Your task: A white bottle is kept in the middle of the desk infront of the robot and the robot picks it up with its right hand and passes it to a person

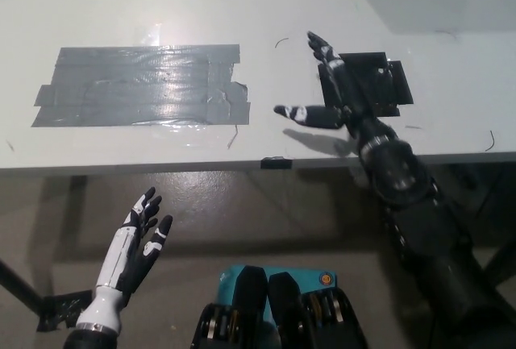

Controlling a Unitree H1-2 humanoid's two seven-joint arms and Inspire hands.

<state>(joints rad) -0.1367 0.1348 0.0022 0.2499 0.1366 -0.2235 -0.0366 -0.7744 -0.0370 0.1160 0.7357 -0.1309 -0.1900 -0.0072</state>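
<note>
No bottle in view, so you cannot judge its handling; right hand (329, 95) spread empty over the desk (242, 10), left hand (139, 240) open, idle below.

- On the desk (121, 10) we see a patch of tape strips (141, 85) lying flat on its left half.
- To the right of the tape, well apart, lies a flat pad (383, 83) near the desk's front edge.
- Our right robot hand (326, 91) sits above the desk between the tape and the pad, overlapping the pad's left edge.
- Our left robot hand (137, 240) hangs below the desk's front edge, to the left, over the floor (266, 220).
</note>
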